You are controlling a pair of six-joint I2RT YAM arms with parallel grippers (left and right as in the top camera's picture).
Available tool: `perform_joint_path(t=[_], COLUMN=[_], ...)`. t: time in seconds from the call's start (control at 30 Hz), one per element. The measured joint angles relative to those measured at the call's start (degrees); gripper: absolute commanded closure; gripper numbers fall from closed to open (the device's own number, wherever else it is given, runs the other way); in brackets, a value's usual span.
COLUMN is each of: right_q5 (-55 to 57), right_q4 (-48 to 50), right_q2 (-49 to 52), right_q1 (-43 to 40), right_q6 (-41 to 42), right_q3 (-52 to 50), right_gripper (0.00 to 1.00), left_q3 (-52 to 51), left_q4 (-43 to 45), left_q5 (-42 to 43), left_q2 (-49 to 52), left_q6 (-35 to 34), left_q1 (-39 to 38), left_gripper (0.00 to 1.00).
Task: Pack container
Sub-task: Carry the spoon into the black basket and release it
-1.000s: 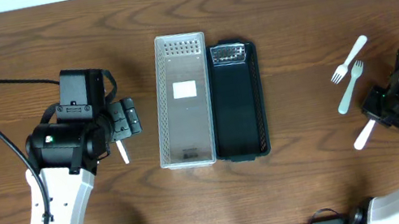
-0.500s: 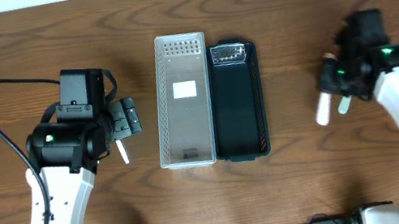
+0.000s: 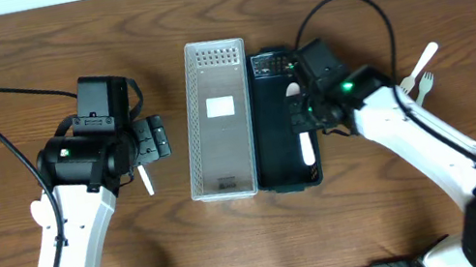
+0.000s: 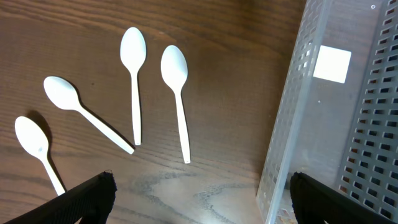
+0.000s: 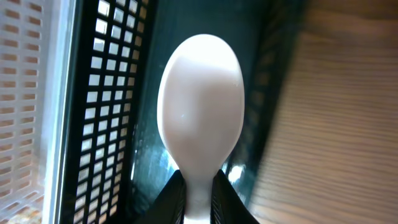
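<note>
Left gripper [image 4: 199,208] hangs over four white spoons [image 4: 174,65] on the bench [image 3: 27,53], jaws wide and holding nothing, beside the white perforated tray [image 3: 216,122]. The black tray [image 3: 283,155] touches that tray's right side. Right gripper [image 5: 199,196] is clamped narrow on a single white spoon [image 5: 199,106], held over the black tray. Forks [image 3: 418,82] lie farther right.

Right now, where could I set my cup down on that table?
Bare wood: the far strip behind the white basket and black basket, and the near strip before them. Crowded: spoons under the left gripper, forks beyond the right gripper.
</note>
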Motion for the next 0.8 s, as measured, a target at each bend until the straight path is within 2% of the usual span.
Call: perform_joint_path(t=[0.17,0.23,0.43,0.53,0.67,0.8], right_q5=[0.2,0.3,0.3,0.3,0.3,0.3], right_q4=[1.4,3.1,4.3,4.2,4.5,2.8], right_q2=[3.7,5.0,10.6,13.7,15.0,14.9], right_q1=[0.5,0.5,0.5,0.5,0.5,0.5], right_q6=[2.3,3.6,9.3,10.9,11.8,9.9], right_q3=[3.6,4.6,5.2,5.2,5.2,6.7], right_gripper=[0.95,0.91,0.87,0.79,0.57,0.53], left_q3=[0.0,0.0,0.0,0.0,0.0,0.0], left_q4=[0.0,0.0,0.0,0.0,0.0,0.0], left_q5=[0.0,0.0,0.0,0.0,0.0,0.0], left_q2=[0.0,0.0,0.0,0.0,0.0,0.0], left_q6=[0.0,0.0,0.0,0.0,0.0,0.0], left_q1=[0.0,0.0,0.0,0.0,0.0,0.0], left_gripper=[0.08,0.09,0.08,0.08,0.08,0.08])
